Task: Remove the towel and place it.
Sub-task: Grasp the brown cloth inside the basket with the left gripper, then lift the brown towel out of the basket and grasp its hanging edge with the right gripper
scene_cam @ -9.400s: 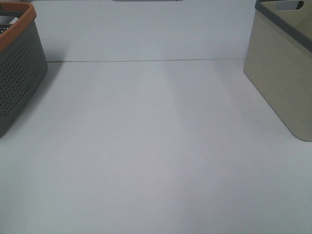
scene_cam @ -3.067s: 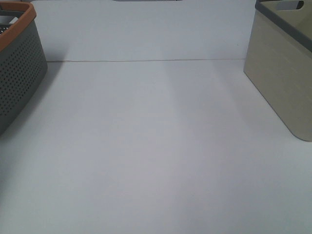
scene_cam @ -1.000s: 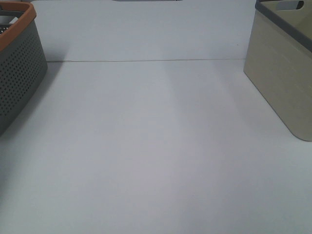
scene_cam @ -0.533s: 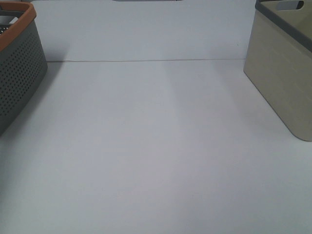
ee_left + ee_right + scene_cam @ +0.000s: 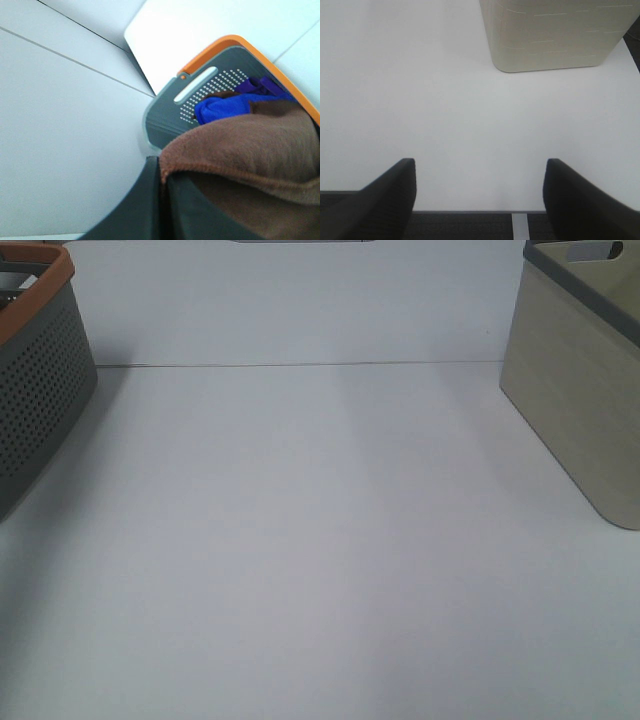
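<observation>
The towel (image 5: 250,150), a reddish-brown soft cloth with a hemmed edge, shows only in the left wrist view. My left gripper (image 5: 164,200) is shut on its hem, and the cloth bunches beside the dark fingers. Behind it is a grey perforated basket with an orange rim (image 5: 200,60), holding a blue cloth (image 5: 225,107) and a purple one (image 5: 255,86). My right gripper (image 5: 480,200) is open and empty over the white table's near edge. Neither gripper nor the towel shows in the exterior high view.
The grey basket (image 5: 40,390) stands at the table's far left and a beige bin with a grey rim (image 5: 580,390) at the far right. The beige bin (image 5: 555,30) lies ahead of my right gripper. The white table (image 5: 320,540) spreads between them.
</observation>
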Robot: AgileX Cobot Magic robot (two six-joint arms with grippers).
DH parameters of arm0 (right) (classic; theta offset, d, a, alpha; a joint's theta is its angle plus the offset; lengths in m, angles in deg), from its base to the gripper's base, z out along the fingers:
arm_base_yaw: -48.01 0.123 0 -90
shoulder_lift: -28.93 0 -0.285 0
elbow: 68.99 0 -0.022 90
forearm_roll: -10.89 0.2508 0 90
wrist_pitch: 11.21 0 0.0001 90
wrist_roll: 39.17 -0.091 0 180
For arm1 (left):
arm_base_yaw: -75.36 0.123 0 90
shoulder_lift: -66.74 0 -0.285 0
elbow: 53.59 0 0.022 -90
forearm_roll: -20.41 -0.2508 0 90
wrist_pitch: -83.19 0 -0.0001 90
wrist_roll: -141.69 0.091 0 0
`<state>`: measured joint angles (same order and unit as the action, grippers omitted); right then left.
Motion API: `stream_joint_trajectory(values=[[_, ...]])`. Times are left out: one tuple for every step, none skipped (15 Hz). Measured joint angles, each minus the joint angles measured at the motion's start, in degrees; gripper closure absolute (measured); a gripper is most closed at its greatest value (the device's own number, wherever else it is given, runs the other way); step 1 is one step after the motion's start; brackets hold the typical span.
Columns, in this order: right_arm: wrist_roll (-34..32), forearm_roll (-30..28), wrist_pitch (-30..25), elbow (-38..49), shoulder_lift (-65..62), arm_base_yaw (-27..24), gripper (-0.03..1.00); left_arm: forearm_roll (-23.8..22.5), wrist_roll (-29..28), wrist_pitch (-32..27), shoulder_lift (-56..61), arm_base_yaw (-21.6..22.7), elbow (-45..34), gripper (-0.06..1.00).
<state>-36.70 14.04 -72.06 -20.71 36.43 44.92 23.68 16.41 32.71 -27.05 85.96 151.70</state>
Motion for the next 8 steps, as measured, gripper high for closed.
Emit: stream_joint_trajectory(values=[[0.0,0.0,0.0,0.0,0.0,0.0,0.34,0.5,0.2,0.0,3.0,0.0,0.0,0.94],[0.0,0.0,0.0,0.0,0.0,0.0,0.34,0.8,0.4,0.1,6.0,0.0,0.0,0.94],[0.0,0.0,0.0,0.0,0.0,0.0,0.34,1.4,0.9,0.1,8.7,0.0,0.1,0.94],[0.0,0.0,0.0,0.0,0.0,0.0,0.34,2.7,1.5,0.6,10.7,0.0,0.1,0.94],[0.3,0.0,0.3,-0.1,0.0,0.0,0.34,4.5,2.6,0.7,12.0,0.0,0.4,0.94],[1.0,0.1,1.1,-0.6,0.0,0.0,0.34,6.7,3.5,0.7,12.8,0.0,1.3,0.94],[3.0,0.8,2.6,-1.3,0.0,0.0,0.34,10.8,4.4,0.4,13.0,0.0,3.7,0.94],[4.7,2.5,3.0,-1.5,0.4,0.0,0.34,13.5,4.6,-0.1,13.0,0.0,5.6,0.94]])
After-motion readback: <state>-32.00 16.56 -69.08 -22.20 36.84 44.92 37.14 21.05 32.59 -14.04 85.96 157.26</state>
